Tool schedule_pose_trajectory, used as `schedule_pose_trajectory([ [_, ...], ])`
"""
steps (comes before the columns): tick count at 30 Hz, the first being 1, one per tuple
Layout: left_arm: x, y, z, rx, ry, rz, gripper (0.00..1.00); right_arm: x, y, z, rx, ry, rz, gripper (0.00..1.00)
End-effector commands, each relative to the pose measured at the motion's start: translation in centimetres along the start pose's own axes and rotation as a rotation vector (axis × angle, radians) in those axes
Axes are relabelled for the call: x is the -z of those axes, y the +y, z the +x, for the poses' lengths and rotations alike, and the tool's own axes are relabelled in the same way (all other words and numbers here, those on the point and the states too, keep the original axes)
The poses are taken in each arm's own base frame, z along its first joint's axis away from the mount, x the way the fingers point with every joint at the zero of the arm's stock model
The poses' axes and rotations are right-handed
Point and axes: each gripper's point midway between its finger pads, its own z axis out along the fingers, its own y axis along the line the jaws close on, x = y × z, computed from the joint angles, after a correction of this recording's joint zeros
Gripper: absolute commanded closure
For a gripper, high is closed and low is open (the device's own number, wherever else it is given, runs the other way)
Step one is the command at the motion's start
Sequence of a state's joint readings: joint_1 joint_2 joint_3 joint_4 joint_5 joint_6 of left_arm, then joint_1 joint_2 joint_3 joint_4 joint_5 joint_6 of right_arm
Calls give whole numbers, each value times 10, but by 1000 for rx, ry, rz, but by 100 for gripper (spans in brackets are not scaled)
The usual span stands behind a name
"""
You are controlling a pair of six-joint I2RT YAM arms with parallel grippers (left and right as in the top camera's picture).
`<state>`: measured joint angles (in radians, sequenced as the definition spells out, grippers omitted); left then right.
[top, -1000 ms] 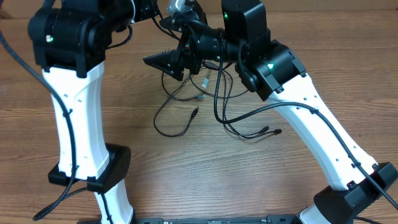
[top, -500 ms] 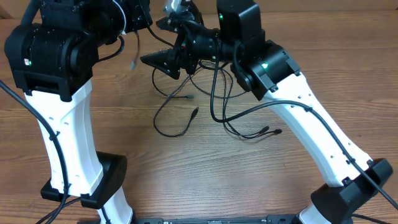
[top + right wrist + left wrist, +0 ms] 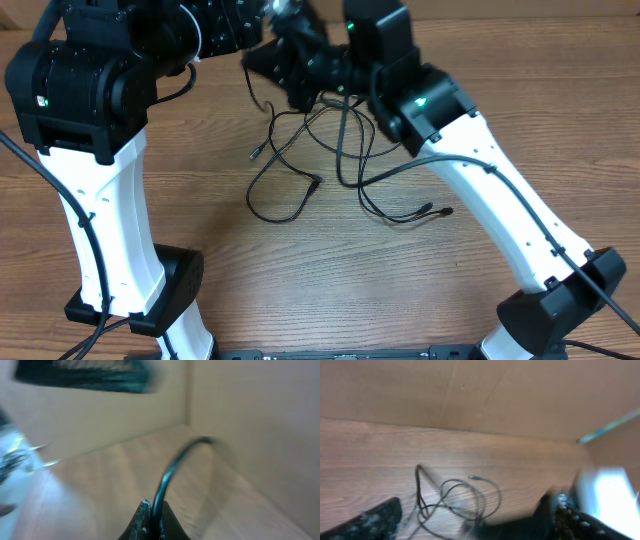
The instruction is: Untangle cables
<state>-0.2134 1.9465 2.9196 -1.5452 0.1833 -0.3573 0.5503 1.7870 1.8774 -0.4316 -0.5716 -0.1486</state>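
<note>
Overhead looking down, left wrist low, both seeing cables (image 3: 338, 150)

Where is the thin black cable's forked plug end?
Overhead view: the forked plug end lies on the wooden table, right of centre, beside the right arm's white link.

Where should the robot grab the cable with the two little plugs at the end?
Pinch the thin cord just behind the two plugs, coming straight down. That end lies flat on the table, clear of the tangle.

A brown wood-grain table (image 3: 300, 280) spans the overhead view. Along the table's far edge rises a plain tan board wall (image 3: 495, 395) (blurred), crossed by a thin teal strip (image 3: 610, 425).
</note>
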Motion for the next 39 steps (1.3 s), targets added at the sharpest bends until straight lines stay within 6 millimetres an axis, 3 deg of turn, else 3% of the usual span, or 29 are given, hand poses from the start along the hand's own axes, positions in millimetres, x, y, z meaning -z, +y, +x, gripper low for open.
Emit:
schedule_pose_trajectory([
  [1,16,-1,1,-247,-14,-3,0,78,-73,-55,24,-122,356,96],
  [5,16,-1,12,-337,28,-5,0,163,-134,-94,54,-228,646,96],
  [8,16,0,18,-355,53,-6,0,232,-166,-129,121,-351,830,96],
  [13,17,1,24,-351,78,-3,0,332,-183,-172,249,-516,1028,96],
  [14,17,-2,27,-356,87,11,0,352,-187,-176,271,-534,1072,96],
  [17,17,-12,33,-391,106,74,0,388,-203,-167,272,-520,1159,96],
  [20,18,-22,39,-425,123,131,0,416,-226,-145,227,-461,1237,96],
  [24,18,-33,44,-445,131,159,0,450,-262,-96,116,-337,1331,96],
  [29,18,-56,56,-502,147,215,0,499,-321,3,-109,-156,1433,96],
  [36,21,-86,74,-579,166,290,0,556,-367,124,-375,-13,1497,96],
  [39,22,-91,77,-589,170,301,0,567,-373,138,-390,-29,1459,96],
])
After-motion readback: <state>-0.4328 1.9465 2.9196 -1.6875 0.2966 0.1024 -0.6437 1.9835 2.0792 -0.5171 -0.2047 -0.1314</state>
